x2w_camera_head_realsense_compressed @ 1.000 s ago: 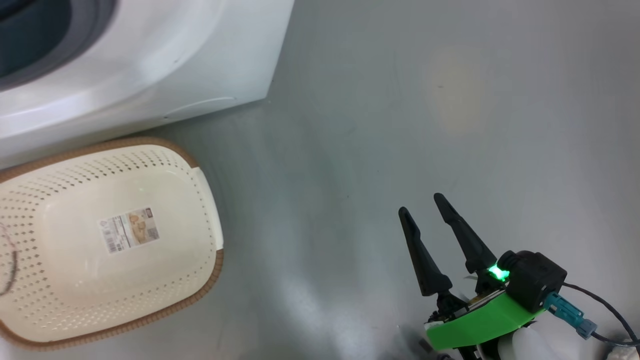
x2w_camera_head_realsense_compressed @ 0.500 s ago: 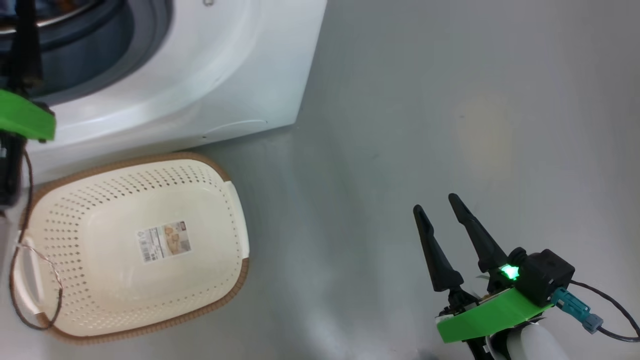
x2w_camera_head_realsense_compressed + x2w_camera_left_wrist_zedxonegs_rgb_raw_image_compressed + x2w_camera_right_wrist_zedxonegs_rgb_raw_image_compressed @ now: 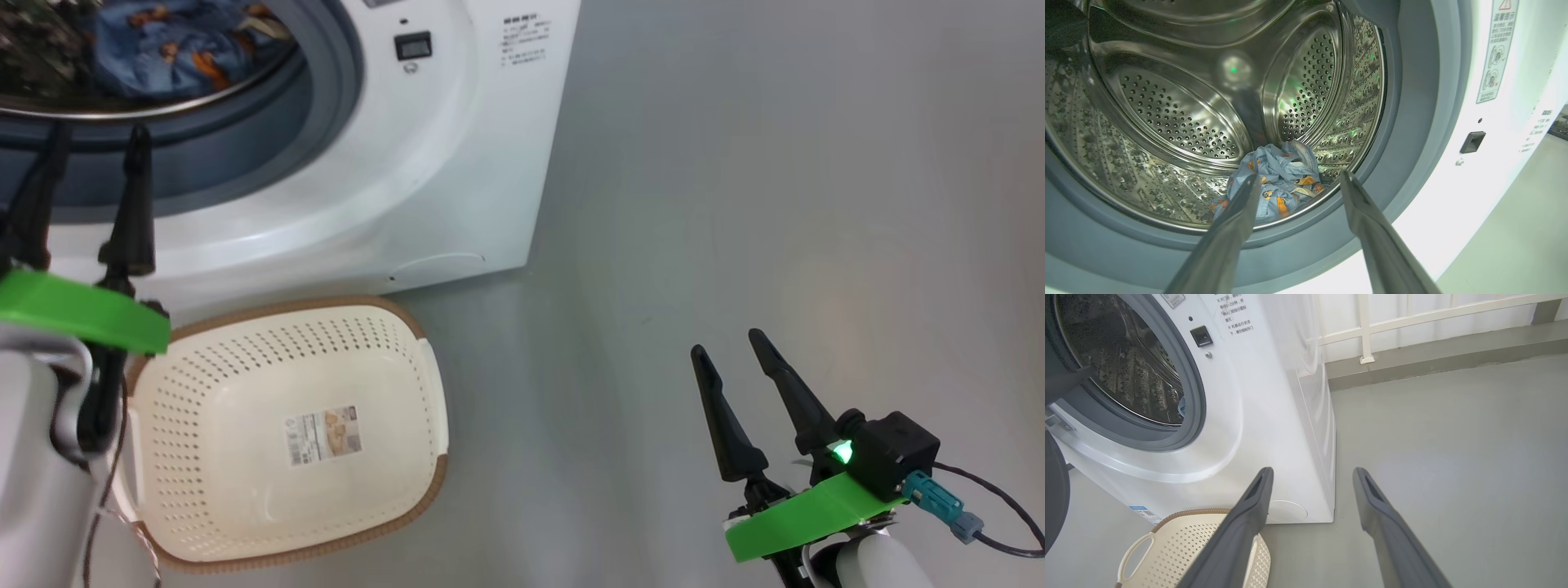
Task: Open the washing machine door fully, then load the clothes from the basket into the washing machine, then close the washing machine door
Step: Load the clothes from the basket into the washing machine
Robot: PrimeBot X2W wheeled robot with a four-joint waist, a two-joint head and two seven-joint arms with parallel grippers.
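Clothes (image 3: pixel 1278 179) lie in the drum (image 3: pixel 1167 102), basket (image 3: pixel 229 474) empty; my left claw (image 3: pixel 98 139) and right claw (image 3: pixel 727 343) hang spread; I reckon only closing remains.

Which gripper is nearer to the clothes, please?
Left. The left gripper points at the clothes from just outside the drum; the right gripper hangs over the floor, well aside.

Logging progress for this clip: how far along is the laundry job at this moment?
Done: the washing machine stands open and the clothes lie in its drum; the basket is empty. In hand: the left gripper, open, hangs before the opening; the right gripper is open over the floor. Left: closing the door.
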